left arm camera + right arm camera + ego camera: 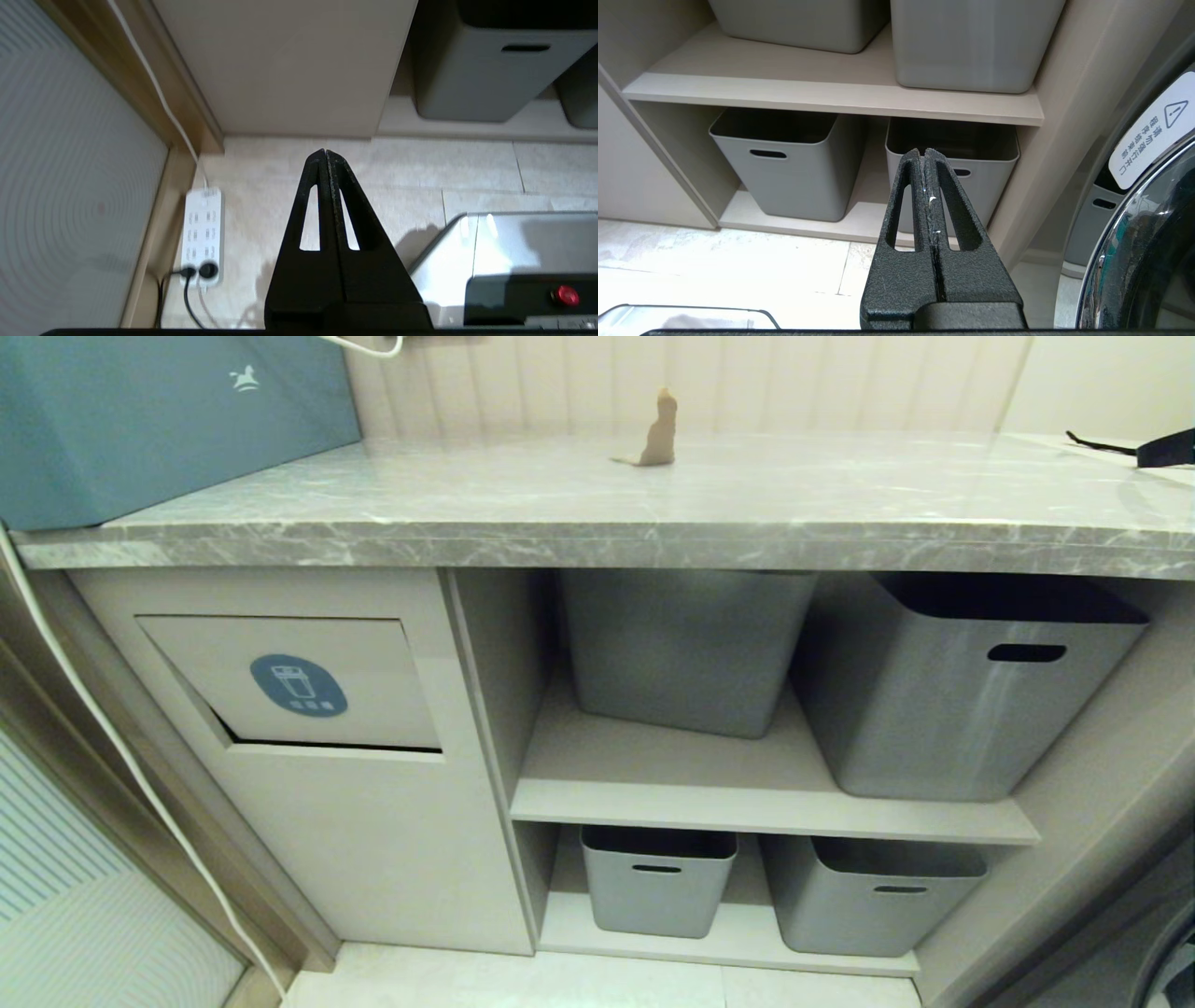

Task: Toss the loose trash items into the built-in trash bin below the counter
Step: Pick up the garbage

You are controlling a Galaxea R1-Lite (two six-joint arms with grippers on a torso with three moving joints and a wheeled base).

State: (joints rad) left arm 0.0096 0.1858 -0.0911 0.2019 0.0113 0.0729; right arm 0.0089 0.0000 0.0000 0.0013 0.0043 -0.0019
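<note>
Marble, grey with white veins, made up the long counter (pixel 597 513) across the head view, and a small tan brown cardboard piece (pixel 658 429) stood upright on it near the back edge, about midway along. A teal box (pixel 168 420) sat at the counter's left end and a black strapped bag (pixel 1162 450) lay at the right end. Below the counter's left part, the beige cabinet front held the trash bin flap (pixel 299 683) with its blue oval sticker; a dark slit showed along the flap's lower edge. Grey plastic boxes (pixel 962 691) with slot handles filled the shelves to the right. Neither arm appeared there.

From the left wrist, the left gripper (pixel 325 152) had its black fingers pressed together with nothing between them, high above pale floor tiles before the cabinet's base; a white power strip (pixel 202 233) lay nearby.

From the right wrist, the right gripper (pixel 923 151) was closed on something thin and shiny, facing the lower shelf boxes.
</note>
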